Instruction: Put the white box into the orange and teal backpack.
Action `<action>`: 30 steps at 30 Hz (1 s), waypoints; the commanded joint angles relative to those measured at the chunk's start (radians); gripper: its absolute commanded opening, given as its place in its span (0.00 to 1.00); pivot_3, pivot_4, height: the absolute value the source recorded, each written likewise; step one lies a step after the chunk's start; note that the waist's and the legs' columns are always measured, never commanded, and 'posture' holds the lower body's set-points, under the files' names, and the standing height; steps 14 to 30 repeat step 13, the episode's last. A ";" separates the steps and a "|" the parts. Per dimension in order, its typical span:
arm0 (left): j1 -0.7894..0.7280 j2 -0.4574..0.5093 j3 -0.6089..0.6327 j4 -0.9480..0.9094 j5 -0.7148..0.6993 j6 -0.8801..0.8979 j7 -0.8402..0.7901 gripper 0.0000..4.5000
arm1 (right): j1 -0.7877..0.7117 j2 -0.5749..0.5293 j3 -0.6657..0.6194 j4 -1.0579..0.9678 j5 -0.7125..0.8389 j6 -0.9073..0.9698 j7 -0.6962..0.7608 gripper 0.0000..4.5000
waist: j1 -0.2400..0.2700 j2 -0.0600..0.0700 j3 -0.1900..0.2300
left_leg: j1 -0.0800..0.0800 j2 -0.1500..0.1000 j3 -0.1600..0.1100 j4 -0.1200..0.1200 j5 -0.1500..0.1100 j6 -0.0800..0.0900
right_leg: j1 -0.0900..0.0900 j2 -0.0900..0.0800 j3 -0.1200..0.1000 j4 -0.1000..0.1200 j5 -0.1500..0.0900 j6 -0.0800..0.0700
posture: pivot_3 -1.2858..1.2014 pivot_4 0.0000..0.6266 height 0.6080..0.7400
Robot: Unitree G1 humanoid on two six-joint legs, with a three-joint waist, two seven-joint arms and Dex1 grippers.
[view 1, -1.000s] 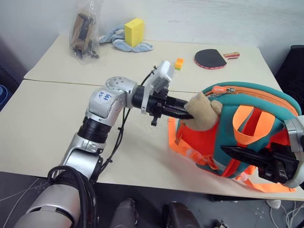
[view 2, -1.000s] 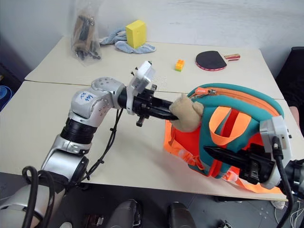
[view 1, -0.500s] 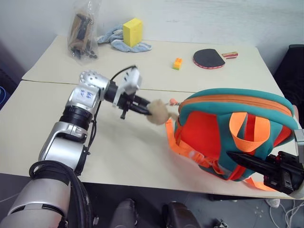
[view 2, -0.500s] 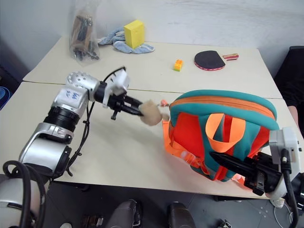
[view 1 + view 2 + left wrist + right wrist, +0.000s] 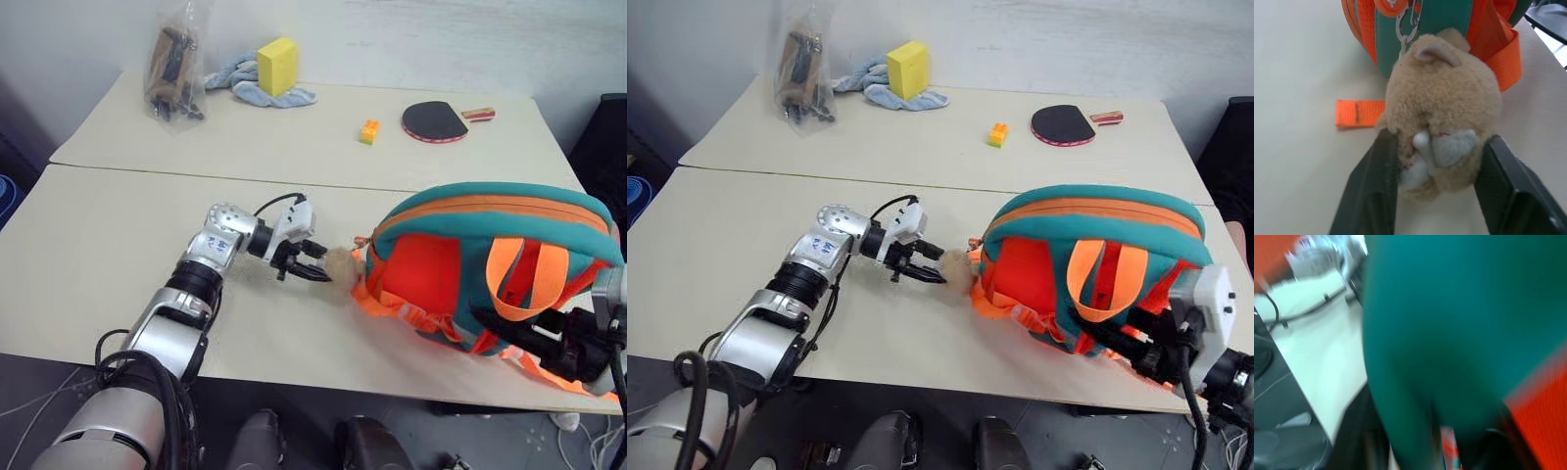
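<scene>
Left eye view: the left arm reaches out low over the table, forearm nearly flat above the top, with its wrist bent to point the left gripper toward the robot's right, at the orange and teal backpack. In the left wrist view its two black fingers stand apart on either side of the beige plush toy; the toy sits between them and brushes their inner faces, though whether they pinch it cannot be told. The toy hangs from a metal clip on the backpack's teal trim and rests on the tabletop, just beside an orange webbing strap lying flat there. The backpack lies on its side near the table's front right corner, its orange handle loop facing the camera and its lower straps trailing over the front edge. The right gripper is pressed against the backpack's near underside at that edge; its fingers are buried in fabric and stand a little apart. Bare tabletop lies open to the left of the arm and between it and the far seam. Along the far side stand a yellow block on a blue cloth, a clear plastic bag, a small orange brick and a table-tennis paddle. The white box's whereabouts cannot be told.
</scene>
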 commanded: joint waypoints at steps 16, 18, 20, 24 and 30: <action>-0.075 0.462 0.189 -0.299 -0.377 0.362 -0.175 1.00 | 0.266 -0.196 -0.674 0.577 -0.080 0.073 0.498 0.99 | -0.011 0.000 0.001 | 0.002 0.000 0.000 -0.003 -0.004 0.006 | 0.003 -0.002 0.000 -0.003 0.000 -0.001 | 0.52 0.24 1.00; -0.075 0.462 0.189 -0.299 -0.377 0.362 -0.175 1.00 | 0.266 -0.196 -0.674 0.577 -0.080 0.073 0.498 0.99 | -0.011 0.000 0.001 | 0.002 0.000 0.000 -0.003 -0.004 0.006 | 0.003 -0.002 0.000 -0.003 0.000 -0.001 | 0.52 0.24 1.00; -0.075 0.462 0.189 -0.299 -0.377 0.362 -0.175 1.00 | 0.266 -0.196 -0.674 0.577 -0.080 0.073 0.498 0.99 | -0.011 0.000 0.001 | 0.002 0.000 0.000 -0.003 -0.004 0.006 | 0.003 -0.002 0.000 -0.003 0.000 -0.001 | 0.52 0.24 1.00; -0.075 0.462 0.189 -0.299 -0.377 0.362 -0.175 1.00 | 0.266 -0.196 -0.674 0.577 -0.080 0.073 0.498 0.99 | -0.011 0.000 0.001 | 0.002 0.000 0.000 -0.003 -0.004 0.006 | 0.003 -0.002 0.000 -0.003 0.000 -0.001 | 0.52 0.24 1.00; -0.075 0.462 0.189 -0.299 -0.377 0.362 -0.175 1.00 | 0.266 -0.196 -0.674 0.577 -0.080 0.073 0.498 0.99 | -0.011 0.000 0.001 | 0.002 0.000 0.000 -0.003 -0.004 0.006 | 0.003 -0.002 0.000 -0.003 0.000 -0.001 | 0.52 0.24 1.00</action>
